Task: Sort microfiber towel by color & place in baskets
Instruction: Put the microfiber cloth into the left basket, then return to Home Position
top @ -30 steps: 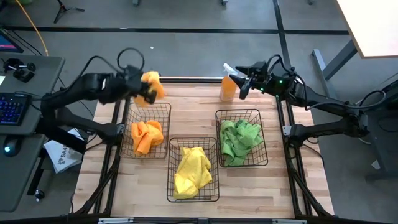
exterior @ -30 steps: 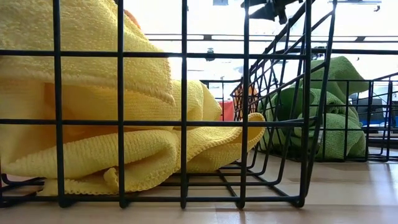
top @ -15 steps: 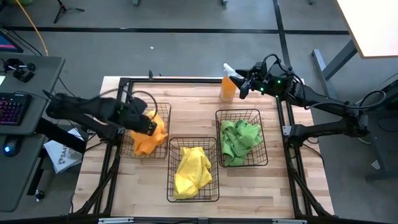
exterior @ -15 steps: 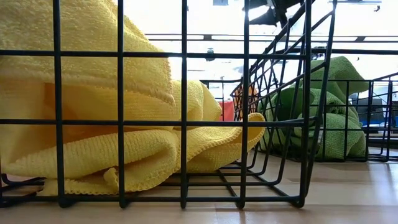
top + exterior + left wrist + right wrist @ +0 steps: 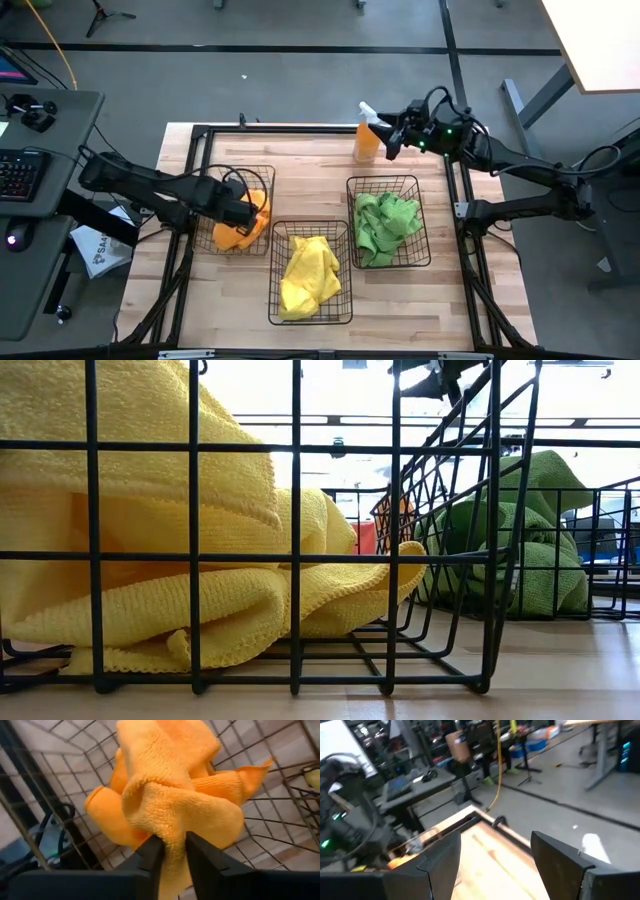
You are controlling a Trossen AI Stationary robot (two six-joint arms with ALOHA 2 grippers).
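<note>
The orange towel is down inside the basket near the table's left edge. The left gripper is letting go of it, so it lands with its own color. The right gripper waits by the far edge near the spray bottle, fingers apart and holding nothing.

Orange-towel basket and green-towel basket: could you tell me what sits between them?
In the high view, the basket holding the yellow towel sits between them, set nearer the table's front edge.
</note>
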